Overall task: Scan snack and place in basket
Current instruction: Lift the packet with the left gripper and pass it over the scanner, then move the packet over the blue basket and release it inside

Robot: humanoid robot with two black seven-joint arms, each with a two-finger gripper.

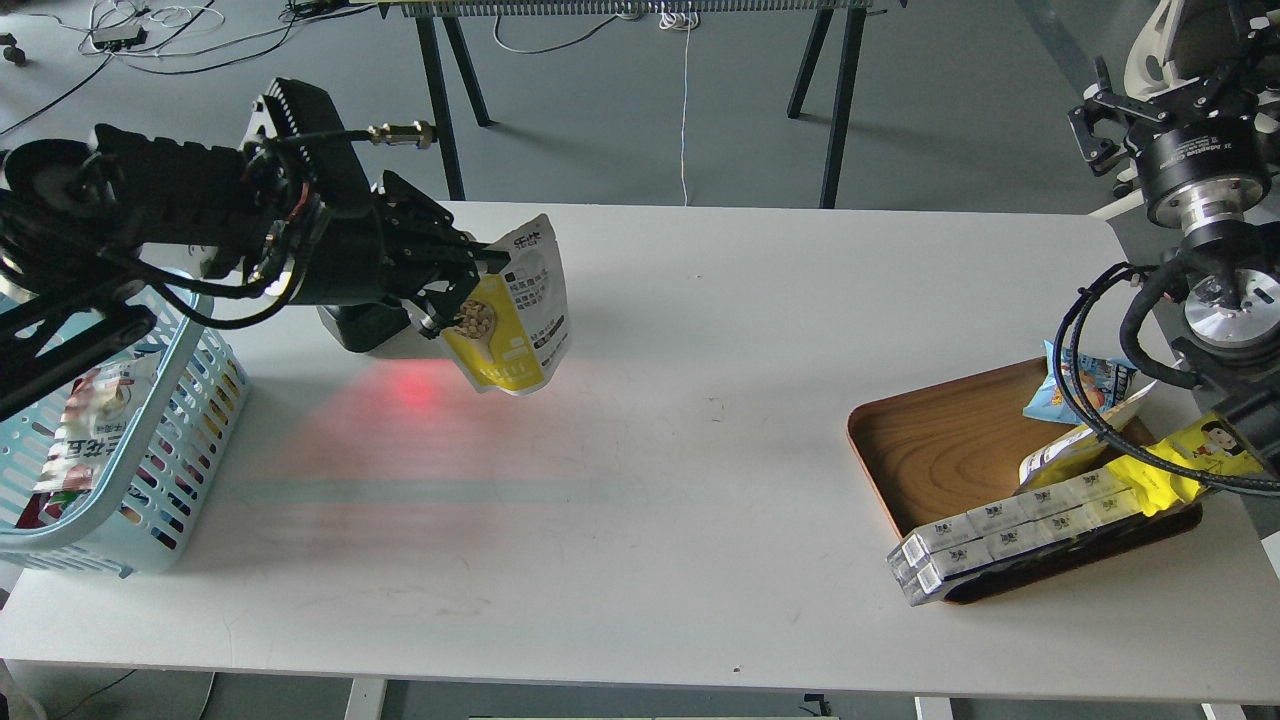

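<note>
The snack [515,330], a yellow and white pouch with a picture of beige nuts and a dark text panel, hangs tilted in the air above the table's back left. My left gripper [468,288] is shut on its upper left edge. The light blue basket [170,440] with slotted sides stands at the table's left edge, below my left arm, with packets inside. My right gripper [1165,95] is raised at the far right, beyond the table, away from the snack; its fingers cannot be told apart.
A black scanner body [365,335] sits under my left gripper, with a red glow [415,390] on the white table [680,500]. A brown wooden tray [940,440] at the right holds white boxes [1000,535], a long yellow wrapper [1195,450] and a blue packet [1075,385].
</note>
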